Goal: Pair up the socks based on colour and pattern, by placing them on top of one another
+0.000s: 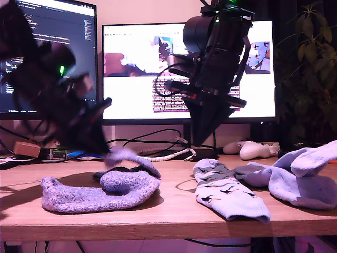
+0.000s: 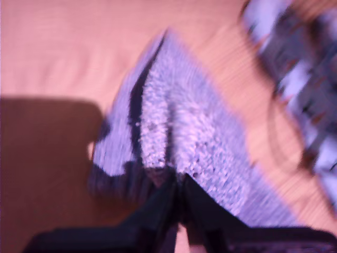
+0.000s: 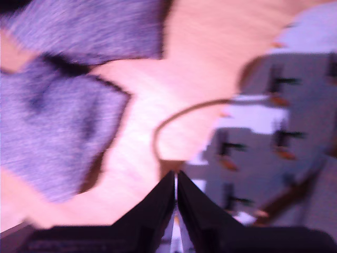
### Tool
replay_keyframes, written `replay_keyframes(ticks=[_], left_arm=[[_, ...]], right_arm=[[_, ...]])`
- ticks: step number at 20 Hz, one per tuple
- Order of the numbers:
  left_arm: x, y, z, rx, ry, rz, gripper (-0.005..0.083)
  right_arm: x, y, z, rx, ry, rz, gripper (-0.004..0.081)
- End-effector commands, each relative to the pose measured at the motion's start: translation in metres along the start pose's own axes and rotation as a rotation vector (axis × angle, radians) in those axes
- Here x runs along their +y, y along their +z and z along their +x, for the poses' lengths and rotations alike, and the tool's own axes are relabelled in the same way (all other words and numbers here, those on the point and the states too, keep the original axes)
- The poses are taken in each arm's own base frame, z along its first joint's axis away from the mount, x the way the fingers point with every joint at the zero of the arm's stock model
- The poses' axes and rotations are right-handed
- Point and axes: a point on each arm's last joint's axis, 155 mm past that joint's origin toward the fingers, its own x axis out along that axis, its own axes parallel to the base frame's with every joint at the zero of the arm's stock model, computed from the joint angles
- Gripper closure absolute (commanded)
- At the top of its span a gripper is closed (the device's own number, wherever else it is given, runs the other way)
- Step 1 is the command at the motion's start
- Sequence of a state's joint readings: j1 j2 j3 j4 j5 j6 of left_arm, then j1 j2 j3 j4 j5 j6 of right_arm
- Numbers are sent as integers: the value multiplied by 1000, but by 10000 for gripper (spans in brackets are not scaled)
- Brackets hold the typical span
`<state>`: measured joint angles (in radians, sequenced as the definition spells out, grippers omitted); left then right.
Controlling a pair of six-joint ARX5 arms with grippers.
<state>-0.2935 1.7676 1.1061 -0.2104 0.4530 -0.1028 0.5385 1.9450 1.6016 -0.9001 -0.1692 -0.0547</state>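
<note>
Purple pair: two fuzzy lavender socks are close together toward the exterior view's left; the lower lavender sock (image 1: pixel 79 197) lies on the wooden table with one end bunched, and the upper lavender sock (image 1: pixel 126 176) hangs from the first gripper.

First gripper: the first gripper (image 2: pixel 178 196) has its jaws pinched together on a fold of the upper lavender sock, which it holds just above the lower one; this sock looks not yet laid down.

Second gripper: the second gripper (image 3: pixel 176 182) has its jaws closed; in its blurred wrist view the tips sit at the edge of the bird-print sock (image 3: pixel 263 147), so whether they pinch cloth cannot be told for sure.

Bird-print socks: one bird-print sock shows plainly in the middle of the table; a second may lie under or beside it, but that is unclear.

Pale blue socks: a heap of pale blue socks (image 1: pixel 305 176) rests at the exterior view's right, overlapping loosely, not neatly stacked.

Progress: the purple pair is not yet stacked; the bird-print and pale blue pairs seem left to do.

Other: a white game controller (image 1: pixel 255 149) sits behind the socks.
</note>
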Motion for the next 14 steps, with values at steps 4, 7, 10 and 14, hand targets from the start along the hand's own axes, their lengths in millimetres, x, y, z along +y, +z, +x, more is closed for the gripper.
replay_keyframes(ticks=[4,7,10,14], left_arm=[[-19,52,-61,-181,27,65,794],[-24,77,-106,-297,85,99,794],[-21,88,-145,-371,176,143,794],[-17,78,-171,-358,240,157,794]], right_arm=[[35,3,0,-7,172,-35,783],[54,6,0,-21,219,-68,783],[75,13,3,-50,243,-115,783],[96,11,24,-32,262,-157,783]])
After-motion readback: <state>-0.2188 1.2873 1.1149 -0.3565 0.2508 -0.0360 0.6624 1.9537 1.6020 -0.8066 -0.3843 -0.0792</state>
